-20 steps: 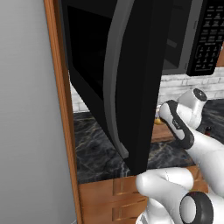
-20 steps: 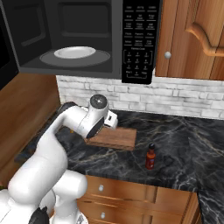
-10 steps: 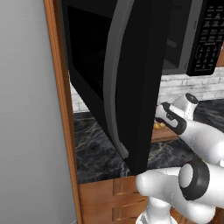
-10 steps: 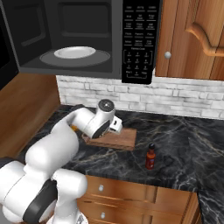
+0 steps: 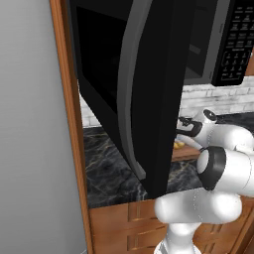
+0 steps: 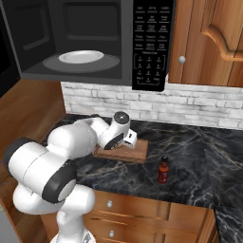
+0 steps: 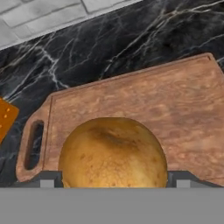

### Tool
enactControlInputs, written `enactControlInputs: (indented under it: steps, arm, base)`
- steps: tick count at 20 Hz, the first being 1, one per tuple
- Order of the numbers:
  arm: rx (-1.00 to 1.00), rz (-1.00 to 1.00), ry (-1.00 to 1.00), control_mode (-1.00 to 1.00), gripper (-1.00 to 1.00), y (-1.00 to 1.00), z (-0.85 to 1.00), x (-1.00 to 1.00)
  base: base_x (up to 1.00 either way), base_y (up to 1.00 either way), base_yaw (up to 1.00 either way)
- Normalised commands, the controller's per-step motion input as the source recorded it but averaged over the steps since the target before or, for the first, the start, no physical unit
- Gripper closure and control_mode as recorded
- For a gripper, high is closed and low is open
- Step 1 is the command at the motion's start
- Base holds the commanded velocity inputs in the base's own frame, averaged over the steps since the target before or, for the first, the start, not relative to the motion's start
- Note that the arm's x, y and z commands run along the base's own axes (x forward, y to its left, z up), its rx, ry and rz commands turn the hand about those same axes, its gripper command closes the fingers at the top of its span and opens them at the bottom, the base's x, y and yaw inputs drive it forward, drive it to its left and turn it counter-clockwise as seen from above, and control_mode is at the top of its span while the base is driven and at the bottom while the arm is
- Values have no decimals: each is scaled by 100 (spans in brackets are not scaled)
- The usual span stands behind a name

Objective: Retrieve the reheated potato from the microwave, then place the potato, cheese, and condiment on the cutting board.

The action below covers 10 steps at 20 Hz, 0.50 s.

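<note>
A round tan potato [image 7: 113, 153] fills the space between my gripper [image 7: 113, 180] fingers, which are shut on it just above the cutting board [image 7: 175, 109]. The brown board [image 6: 129, 153] lies on the black counter below the microwave [image 6: 149, 42], handle to the left in the hand view. An orange corner of the cheese [image 7: 6, 119] shows on the counter just past the board's handle. The red condiment [image 6: 163, 169] bottle stands upright to the right of the board. The microwave door [image 5: 149, 99] hangs wide open.
A white plate [image 6: 80, 57] sits inside the open microwave. The open door blocks much of the left base view. A white brick backsplash [image 6: 190, 102] runs behind the counter, and wooden cabinets [image 6: 209, 42] hang to the right of the microwave.
My hand has come down and moved right, from beside the board's left end to low over the board, with the potato still in it.
</note>
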Motion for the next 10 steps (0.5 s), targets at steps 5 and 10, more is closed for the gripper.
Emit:
enactControlInputs:
  steps: [5, 10]
  arm:
    - [0, 0, 5, -100, 100, -12, -32, 40]
    - [0, 0, 5, -100, 100, -1, -31, 30]
  base:
    - [0, 0, 0]
    - [0, 0, 0]
